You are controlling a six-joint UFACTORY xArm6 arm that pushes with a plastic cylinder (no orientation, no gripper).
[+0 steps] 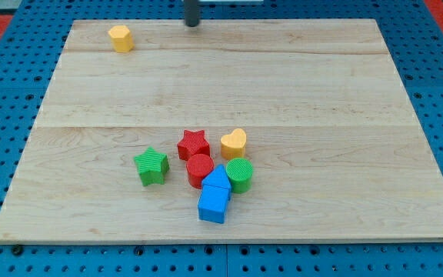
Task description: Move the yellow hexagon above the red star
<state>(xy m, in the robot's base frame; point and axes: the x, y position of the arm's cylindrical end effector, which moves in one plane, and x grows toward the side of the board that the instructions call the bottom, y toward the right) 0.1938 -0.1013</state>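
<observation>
My tip (192, 24), with no pincer to report, sits at the wooden board's (360, 154) top edge, its rod cropped above. The yellow hexagon block (121, 38) lies top-left, well apart from the red star block (193, 144).

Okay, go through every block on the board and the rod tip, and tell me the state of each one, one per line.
my tip: at the view's top edge, touching no block
yellow hexagon: alone, top left, left of my tip
red star: in the cluster, touching the red cylinder
red cylinder: upright
yellow heart: right of the star
green star: standing apart, cluster's left
green cylinder: upright
blue blocks: two, touching
</observation>
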